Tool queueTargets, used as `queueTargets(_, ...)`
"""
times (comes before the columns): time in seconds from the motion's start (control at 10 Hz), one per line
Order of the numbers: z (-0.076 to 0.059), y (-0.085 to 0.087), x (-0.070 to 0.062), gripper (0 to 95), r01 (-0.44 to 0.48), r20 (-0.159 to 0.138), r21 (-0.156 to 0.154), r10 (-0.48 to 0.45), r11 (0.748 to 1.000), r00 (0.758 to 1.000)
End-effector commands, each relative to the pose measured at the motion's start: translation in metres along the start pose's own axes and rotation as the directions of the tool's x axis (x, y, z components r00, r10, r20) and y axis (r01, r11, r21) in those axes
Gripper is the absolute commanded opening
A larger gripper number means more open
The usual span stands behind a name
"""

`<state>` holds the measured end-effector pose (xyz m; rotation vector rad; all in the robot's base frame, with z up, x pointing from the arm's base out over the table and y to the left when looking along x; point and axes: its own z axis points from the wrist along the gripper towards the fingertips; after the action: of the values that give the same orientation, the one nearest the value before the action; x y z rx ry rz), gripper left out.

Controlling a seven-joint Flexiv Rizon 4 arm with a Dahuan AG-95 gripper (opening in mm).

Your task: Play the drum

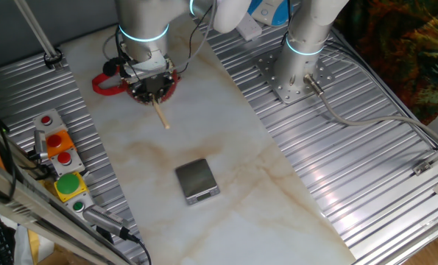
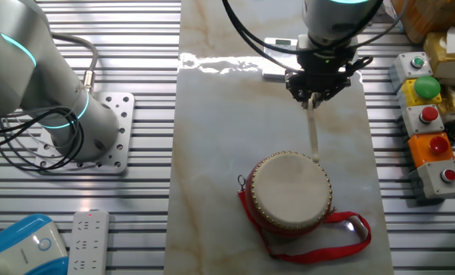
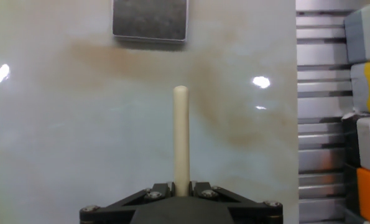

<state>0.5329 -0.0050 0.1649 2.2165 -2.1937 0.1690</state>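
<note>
drum sits nearest, at six o'clock from my jaws. they're pinching the drumstick, tip over its twelve o'clock rim.

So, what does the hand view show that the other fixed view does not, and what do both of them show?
The hand view shows the digital scale at the top of its frame; the other fixed view has it partly hidden behind the claw. Of the two, only the other fixed view shows the drum with its red strap, a second arm's base, and a white remote. Both show the claw shut on the pale drumstick, the marble tabletop, and the coloured button boxes at the right.
</note>
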Motion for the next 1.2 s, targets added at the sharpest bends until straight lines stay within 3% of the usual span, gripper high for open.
queueTargets(0.1, 0.000, -0.001, 0.003, 0.0, -0.001, 0.002, 0.007, 0.001, 1.000, 1.000)
queueTargets(0.7, 0.000, 0.001, 0.024, 0.0, 0.032, 0.004, 0.017, -0.032, 0.999, 0.999)
queueTargets(1.2, 0.001, 0.002, 0.027, 0.0, 0.036, 0.000, 0.018, -0.036, 0.999, 0.999)
